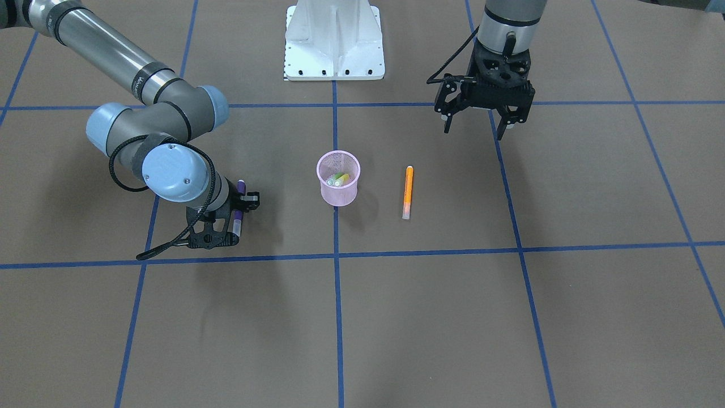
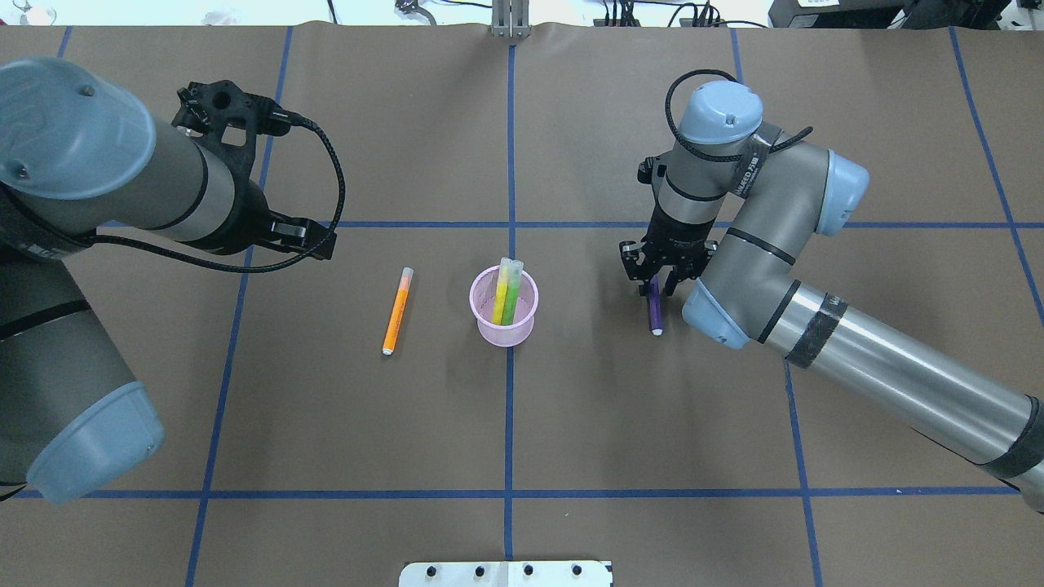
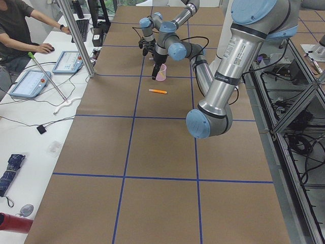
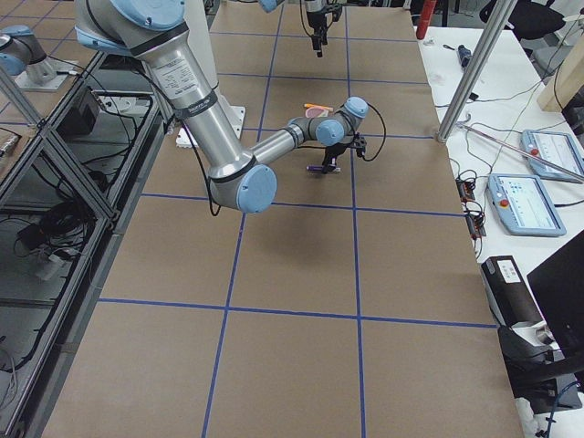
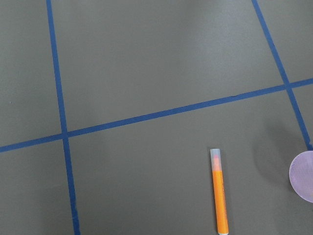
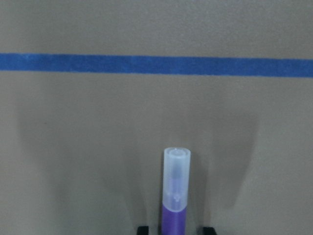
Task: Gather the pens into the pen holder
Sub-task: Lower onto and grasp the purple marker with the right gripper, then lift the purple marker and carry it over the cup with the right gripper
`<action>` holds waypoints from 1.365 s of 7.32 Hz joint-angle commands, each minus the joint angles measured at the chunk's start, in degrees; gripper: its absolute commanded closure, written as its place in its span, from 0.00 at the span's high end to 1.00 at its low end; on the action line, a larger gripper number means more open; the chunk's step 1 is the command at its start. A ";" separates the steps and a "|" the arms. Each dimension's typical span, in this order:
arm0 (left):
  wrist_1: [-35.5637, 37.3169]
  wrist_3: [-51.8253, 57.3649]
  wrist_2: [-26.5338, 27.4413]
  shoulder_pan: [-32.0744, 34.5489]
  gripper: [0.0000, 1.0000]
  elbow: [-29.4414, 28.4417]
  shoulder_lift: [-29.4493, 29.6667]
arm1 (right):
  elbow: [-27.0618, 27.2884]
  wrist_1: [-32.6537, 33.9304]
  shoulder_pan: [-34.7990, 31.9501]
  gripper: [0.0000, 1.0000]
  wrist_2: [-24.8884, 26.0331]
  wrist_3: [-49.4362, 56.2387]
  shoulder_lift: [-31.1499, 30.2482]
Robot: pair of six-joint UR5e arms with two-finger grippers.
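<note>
Overhead exterior view: at the middle of the brown desk [image 2: 571, 408] stands a small pink wire-mesh cup [image 2: 506, 330] holding a yellow pen [image 2: 500, 293] and a green pen [image 2: 511, 297]. An orange pen [image 2: 397, 311] lies beside it, toward the left edge. The right pincer [image 2: 656, 285] straddles the purple pen [image 2: 655, 314], jaws slightly clear of it. The left pincer [image 1: 477, 124] hangs wide open, empty.

Pink mesh pen holder [image 2: 506, 331], yellow pen [image 2: 500, 293], green pen [image 2: 512, 298], orange pen [image 2: 396, 311] and purple pen [image 2: 654, 311] contrast with the brown, blue-gridded table [image 2: 652, 424].
</note>
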State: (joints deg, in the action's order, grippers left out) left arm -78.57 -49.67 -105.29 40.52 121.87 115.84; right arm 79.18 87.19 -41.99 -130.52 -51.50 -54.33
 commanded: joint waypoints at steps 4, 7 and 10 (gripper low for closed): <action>0.00 0.01 0.00 0.00 1.00 0.21 0.00 | 0.44 0.09 -0.55 0.00 -0.44 -0.43 0.62; 0.00 0.63 0.00 0.00 1.00 0.73 0.00 | 15.23 0.09 2.50 0.00 15.38 -12.60 -0.16; -0.09 0.80 0.09 0.00 1.00 0.65 0.00 | 28.72 0.00 11.98 0.00 38.42 -25.79 -0.25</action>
State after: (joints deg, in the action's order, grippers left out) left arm -78.59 -48.91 -105.22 40.52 122.57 115.84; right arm 102.86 87.26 -34.41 -102.14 -71.31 -54.54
